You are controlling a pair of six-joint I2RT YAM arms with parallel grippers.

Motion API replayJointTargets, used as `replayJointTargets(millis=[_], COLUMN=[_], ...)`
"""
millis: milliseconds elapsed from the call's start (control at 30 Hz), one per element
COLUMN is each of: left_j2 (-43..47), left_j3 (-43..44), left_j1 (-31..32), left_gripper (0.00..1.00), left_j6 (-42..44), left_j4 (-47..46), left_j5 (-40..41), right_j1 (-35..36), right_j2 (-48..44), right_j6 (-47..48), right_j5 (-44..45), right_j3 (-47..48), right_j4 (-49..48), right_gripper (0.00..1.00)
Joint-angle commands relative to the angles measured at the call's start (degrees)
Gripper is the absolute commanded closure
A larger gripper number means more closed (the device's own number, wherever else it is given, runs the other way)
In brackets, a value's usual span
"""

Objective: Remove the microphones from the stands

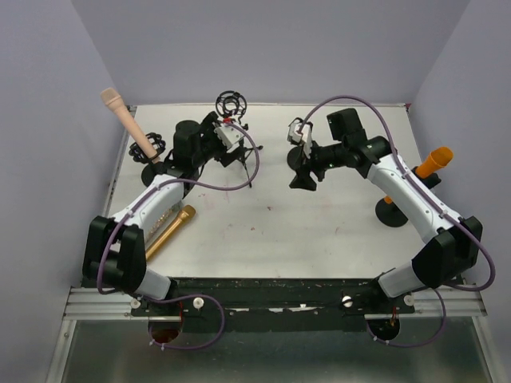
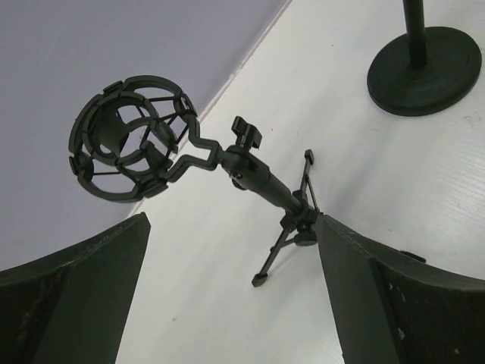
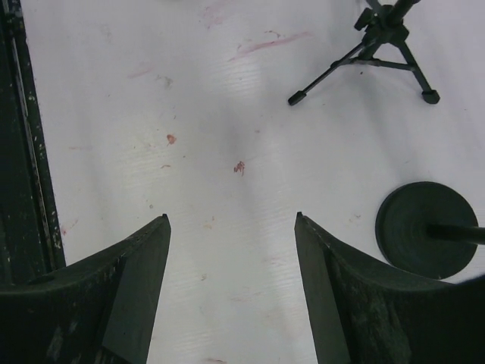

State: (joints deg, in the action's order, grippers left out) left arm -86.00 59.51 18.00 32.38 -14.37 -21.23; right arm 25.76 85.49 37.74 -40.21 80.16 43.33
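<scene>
A pink microphone (image 1: 126, 121) sits tilted in a clip on a round-base stand (image 1: 151, 171) at the far left. An orange microphone (image 1: 433, 162) sits on another round-base stand (image 1: 391, 214) at the right. My left gripper (image 1: 227, 144) (image 2: 231, 220) is open and empty, just short of a black tripod stand (image 2: 284, 201) whose shock mount (image 2: 129, 140) holds nothing. My right gripper (image 1: 303, 177) (image 3: 231, 216) is open and empty, pointing down over bare table near mid-table.
A gold microphone (image 1: 170, 231) lies on the table at the front left, beside the left arm. A third round black base with a pole (image 3: 420, 227) (image 2: 424, 72) stands by the right gripper. The tripod's legs (image 3: 364, 64) spread between the two grippers. Walls close in on three sides.
</scene>
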Motion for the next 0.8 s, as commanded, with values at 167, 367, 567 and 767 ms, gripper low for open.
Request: replayJointTargets(millis=[167, 367, 567, 767], left_j2=[14.8, 18.1, 16.1, 14.0], left_j3=[2.4, 9.0, 12.7, 14.7], left_j1=[0.2, 1.7, 9.3, 12.6], left_gripper=[0.02, 0.02, 0.02, 0.02], left_j6=[-10.4, -29.3, -37.3, -33.1], left_j4=[20.9, 25.4, 22.8, 24.2], left_j5=[-7.7, -29.1, -29.7, -32.1], right_j1=[-3.1, -10.9, -20.9, -36.8], right_j2=[-6.1, -5.5, -4.4, -3.5], right_j6=[-18.7, -23.0, -25.4, -26.4], right_j5=[19.1, 44.9, 54.8, 55.4], right_j3=[13.8, 26.2, 31.7, 33.6], right_j4=[-1.5, 8.5, 21.2, 24.9], right_gripper=[0.21, 0.17, 0.17, 0.16])
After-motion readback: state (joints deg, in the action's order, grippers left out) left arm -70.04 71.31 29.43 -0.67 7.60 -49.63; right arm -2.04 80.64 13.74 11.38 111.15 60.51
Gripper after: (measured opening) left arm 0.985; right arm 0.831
